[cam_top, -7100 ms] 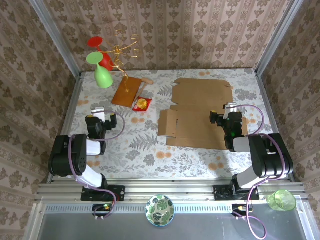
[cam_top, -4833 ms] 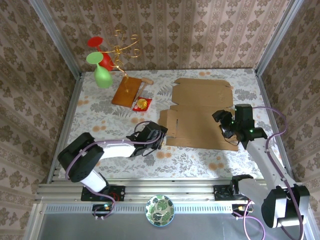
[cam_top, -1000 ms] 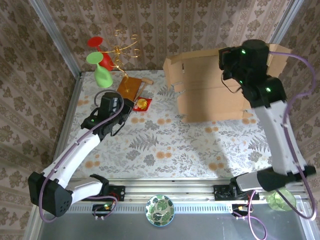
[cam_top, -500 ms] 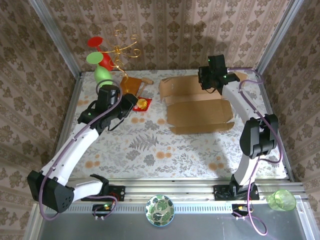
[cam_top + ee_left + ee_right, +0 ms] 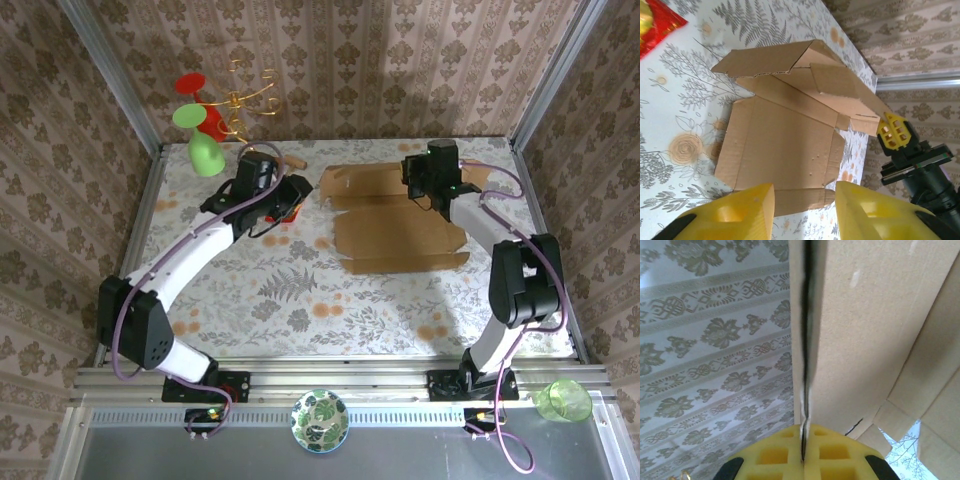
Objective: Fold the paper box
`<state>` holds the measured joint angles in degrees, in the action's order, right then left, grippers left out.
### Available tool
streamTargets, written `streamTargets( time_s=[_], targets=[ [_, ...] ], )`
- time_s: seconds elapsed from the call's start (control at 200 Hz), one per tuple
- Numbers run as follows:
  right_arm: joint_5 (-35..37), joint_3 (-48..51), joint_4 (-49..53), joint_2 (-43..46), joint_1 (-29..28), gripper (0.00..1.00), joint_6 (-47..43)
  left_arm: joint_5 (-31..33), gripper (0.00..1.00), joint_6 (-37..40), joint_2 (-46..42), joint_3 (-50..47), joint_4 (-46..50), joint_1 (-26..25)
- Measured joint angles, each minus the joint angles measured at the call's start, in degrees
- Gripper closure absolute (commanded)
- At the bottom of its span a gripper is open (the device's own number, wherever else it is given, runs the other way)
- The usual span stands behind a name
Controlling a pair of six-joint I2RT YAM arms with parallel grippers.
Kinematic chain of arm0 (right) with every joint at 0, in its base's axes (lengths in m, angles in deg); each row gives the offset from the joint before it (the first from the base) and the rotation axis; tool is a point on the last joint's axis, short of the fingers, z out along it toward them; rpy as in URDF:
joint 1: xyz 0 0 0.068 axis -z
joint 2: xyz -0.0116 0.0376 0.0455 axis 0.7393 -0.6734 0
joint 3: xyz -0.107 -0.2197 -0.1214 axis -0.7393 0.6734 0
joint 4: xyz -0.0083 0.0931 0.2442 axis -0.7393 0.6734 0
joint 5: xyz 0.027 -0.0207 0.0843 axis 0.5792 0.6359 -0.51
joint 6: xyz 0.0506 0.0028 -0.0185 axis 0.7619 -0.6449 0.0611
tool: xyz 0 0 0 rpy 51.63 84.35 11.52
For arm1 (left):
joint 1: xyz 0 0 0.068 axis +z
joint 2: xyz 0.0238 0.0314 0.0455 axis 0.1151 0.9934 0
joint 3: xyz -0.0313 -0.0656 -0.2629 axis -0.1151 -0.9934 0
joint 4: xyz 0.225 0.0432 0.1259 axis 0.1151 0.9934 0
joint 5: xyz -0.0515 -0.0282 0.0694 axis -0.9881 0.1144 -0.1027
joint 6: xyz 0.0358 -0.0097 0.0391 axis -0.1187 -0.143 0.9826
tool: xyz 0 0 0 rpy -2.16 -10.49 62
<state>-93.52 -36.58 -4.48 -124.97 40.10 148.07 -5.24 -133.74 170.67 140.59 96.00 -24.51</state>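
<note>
My right tool (image 5: 803, 452) pinches a flap of the paper box (image 5: 400, 228), left tool (image 5: 804, 197) open and empty; looks light and bendy, so I'd grab near creases.

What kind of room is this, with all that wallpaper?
Probably a staged robot test booth, not a home: wallpapered panels in a metal frame, with a left arm and right arm bolted to a rail.

Lab booth: wallpaper walls (image 5: 400, 60), aluminium frame (image 5: 330, 383)
</note>
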Motion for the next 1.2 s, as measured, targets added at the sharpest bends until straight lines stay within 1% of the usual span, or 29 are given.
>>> streamTargets(
  time_s=[0.05,0.12,0.225,0.28,0.335,0.415,0.48,0.655,0.805,0.895,1.04,1.2],
  targets=[
    [0.04,-0.37,1.86,1.01,0.24,1.00,0.00,0.00,0.68,0.72,-0.04,-0.28,-0.15,-0.04],
    [0.37,-1.84,5.95,2.78,0.28,1.00,0.00,0.24,0.76,2.47,-0.94,-1.95,-1.31,0.11],
    [1.01,-4.52,12.04,6.03,0.22,1.00,0.20,0.50,0.88,5.40,-3.13,-7.87,-4.52,0.83],
    [1.55,-5.53,14.64,8.24,0.11,1.00,0.48,0.17,0.93,6.19,-3.69,-12.11,-8.31,1.44],
    [2.10,-6.03,16.94,10.71,-0.13,1.00,1.14,-0.50,0.96,5.27,-3.48,-17.29,-13.49,2.23],
    [2.91,-6.21,19.82,14.03,-0.63,1.00,2.05,-1.33,0.96,3.69,-0.72,-23.28,-20.65,3.15],
    [3.17,-6.23,21.70,15.96,-0.98,1.00,3.06,-1.64,0.96,2.32,3.48,-25.18,-25.24,3.30],
    [3.34,-6.23,25.97,17.66,-1.29,1.00,5.35,-1.49,0.95,-1.53,13.88,-25.38,-40.22,2.08],
    [3.34,-6.27,28.24,18.16,-1.29,1.00,6.86,0.07,0.90,-6.88,23.45,-25.09,-56.06,0.70],
    [3.32,-6.27,28.52,18.16,-1.29,1.00,7.76,1.49,0.86,-10.47,28.85,-24.81,-64.04,-0.07],
    [3.28,-6.27,28.55,18.16,-1.29,1.00,9.38,2.93,0.82,-14.21,34.36,-23.37,-72.37,-1.55],
    [3.06,-6.25,28.44,18.16,-1.27,1.00,10.75,4.17,0.81,-17.00,36.76,-21.29,-80.24,-3.54]
  ],
)
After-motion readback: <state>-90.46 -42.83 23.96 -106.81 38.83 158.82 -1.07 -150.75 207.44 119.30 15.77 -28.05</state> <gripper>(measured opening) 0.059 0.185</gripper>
